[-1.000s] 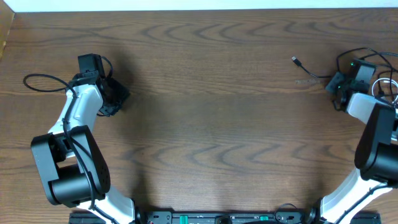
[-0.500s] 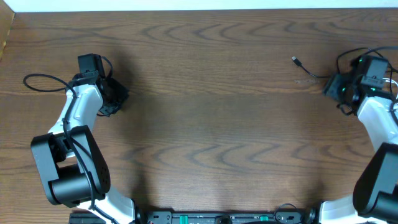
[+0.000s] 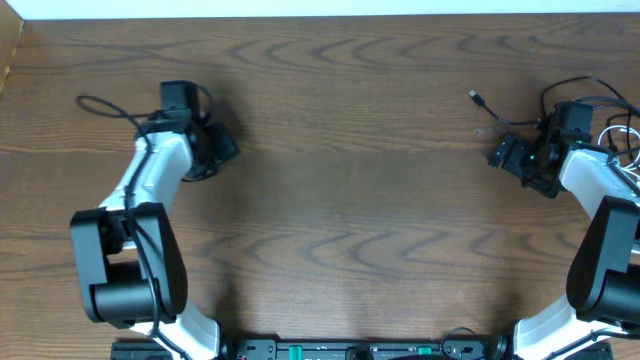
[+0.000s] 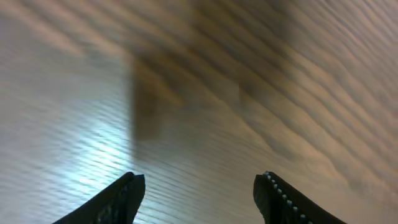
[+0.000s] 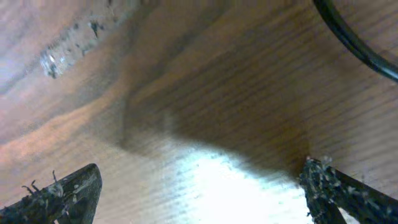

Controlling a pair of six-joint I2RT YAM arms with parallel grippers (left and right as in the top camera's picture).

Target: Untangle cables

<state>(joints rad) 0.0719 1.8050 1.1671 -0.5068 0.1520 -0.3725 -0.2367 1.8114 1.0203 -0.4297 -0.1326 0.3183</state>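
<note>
Your right gripper (image 5: pixel 200 167) was wide open and empty, with only bare table (image 5: pixel 205 112) between the fingers. Black cable (image 5: pixel 351 37) crossed the frame corner just beyond them, not touching. Left gripper (image 4: pixel 199 177) was open and empty too, over bare wood, well apart from both cables. Overhead, the black cable ran from its plug (image 3: pixel 477 98) back past your right wrist into loops near the table's right edge. White cable (image 3: pixel 622 127) sat there as well, only partly in view. Couldn't tell if they crossed. Looked like a between-grasps step. Next move likely needed a pinch on the black cord near the plug, then a pull left, away from the white.
</note>
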